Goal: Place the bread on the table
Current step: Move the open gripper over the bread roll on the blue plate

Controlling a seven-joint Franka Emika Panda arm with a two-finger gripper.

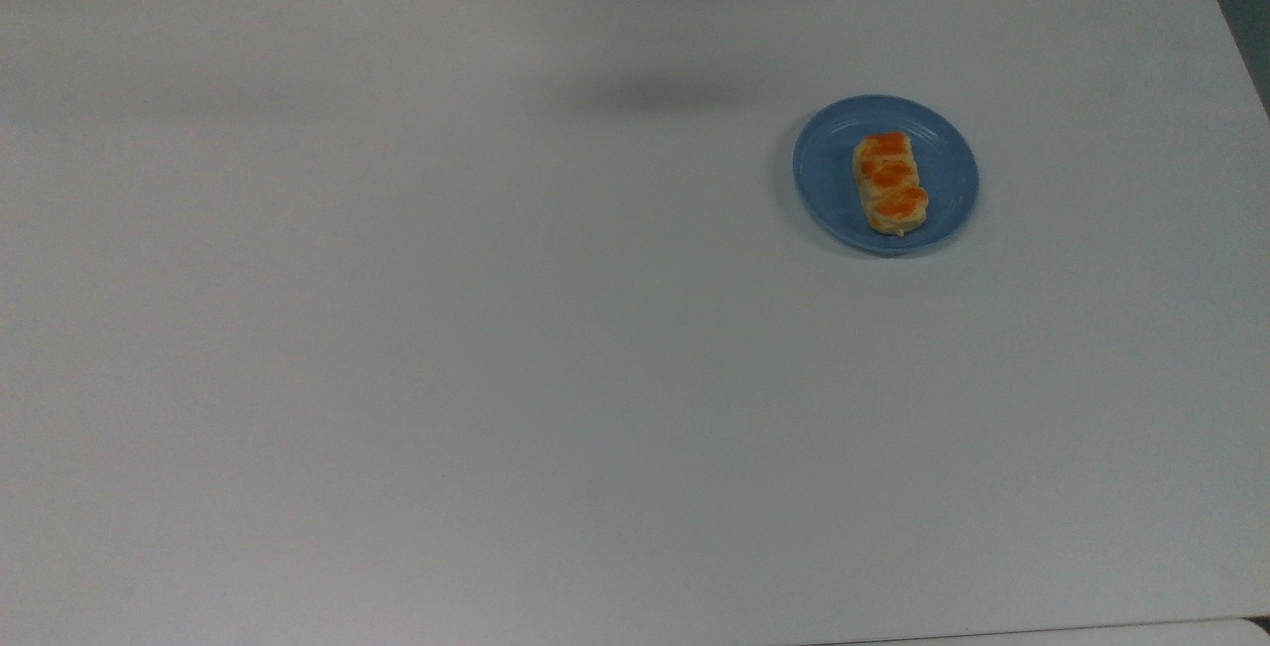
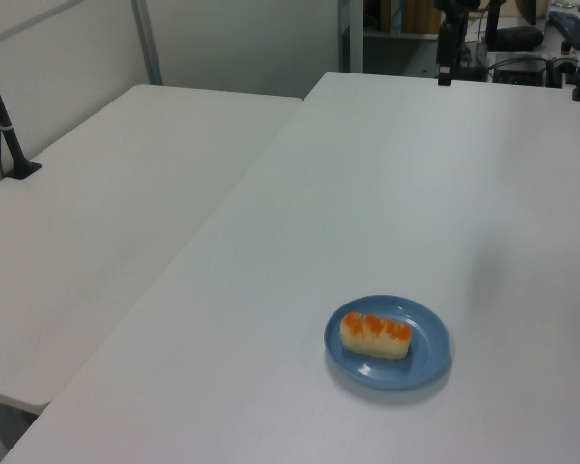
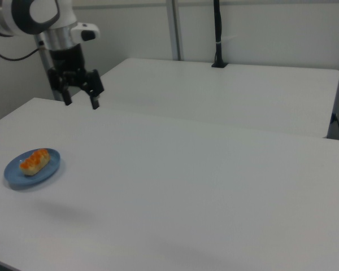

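Bread (image 1: 890, 183), one small roll with three orange-brown bumps, lies on one round blue plate (image 1: 828, 175). That plate rests on the white table (image 1: 496, 348), which is plain and bare around it. A second white table (image 3: 231, 93) stands just beside the plate's table, with pale wall panels behind and one black post (image 3: 217, 34) rising from it. One gripper (image 3: 79, 101) hangs well above and beyond the plate, its two fingers spread apart and holding nothing. The arm above it is cut off at the right view's left edge.
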